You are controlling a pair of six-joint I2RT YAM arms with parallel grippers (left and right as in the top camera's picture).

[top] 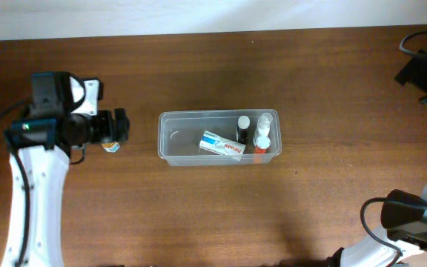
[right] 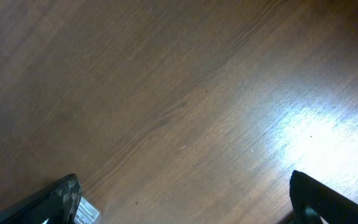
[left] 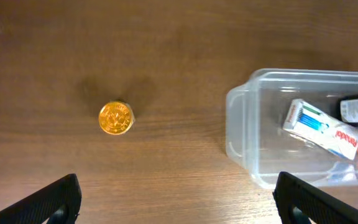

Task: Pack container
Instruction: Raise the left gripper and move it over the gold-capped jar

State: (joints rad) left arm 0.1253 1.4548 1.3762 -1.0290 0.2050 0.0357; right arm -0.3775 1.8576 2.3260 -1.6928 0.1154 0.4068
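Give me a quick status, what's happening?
Left gripper, right gripper: jaws open, empty. Container holds white pack, small bottles. Gold round item on table outside it. Nothing blocking.

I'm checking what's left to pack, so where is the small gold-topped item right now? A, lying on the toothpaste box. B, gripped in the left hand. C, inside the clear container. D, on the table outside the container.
D: the gold-topped item stands on the bare wooden table, clear of the container, and the left hand is open with nothing in it.
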